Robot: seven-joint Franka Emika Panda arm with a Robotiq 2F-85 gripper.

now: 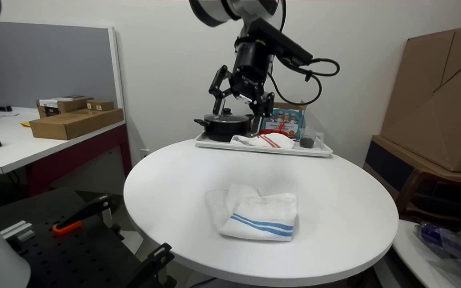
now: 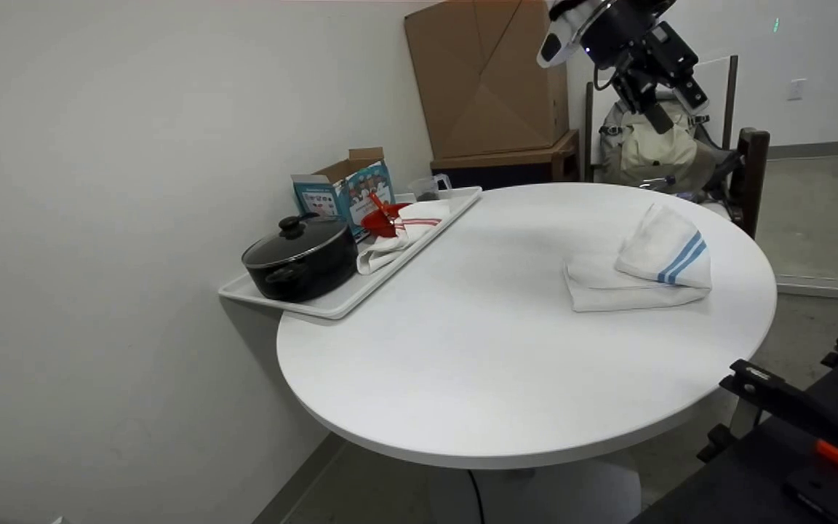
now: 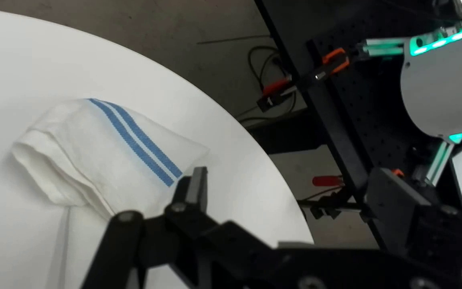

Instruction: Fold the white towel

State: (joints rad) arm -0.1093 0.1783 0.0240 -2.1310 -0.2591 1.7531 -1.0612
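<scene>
The white towel (image 1: 256, 214) lies on the bench (image 1: 342, 224), lower than the jaws, which stand apart with nothing between them. Folding looks partway done: a flap (image 1: 260, 216) with blue stripes (image 3: 129, 138) lies doubled over, but a plain under-layer (image 2: 623, 293) juts out past it and the edges do not line up (skewed, not a neat square). What is left, I judge, is straightening that and perhaps one more fold. In the wrist view the jaws hide part of the towel, so I cannot tell how its layers sit there. Beneath the jaws, the striped side faces the curved rim (image 3: 231, 125), with a modest strip between. Wider room lies the opposite way, toward the tray (image 1: 262, 150) and its pot (image 2: 301, 263), well apart from jaws and towel.
</scene>
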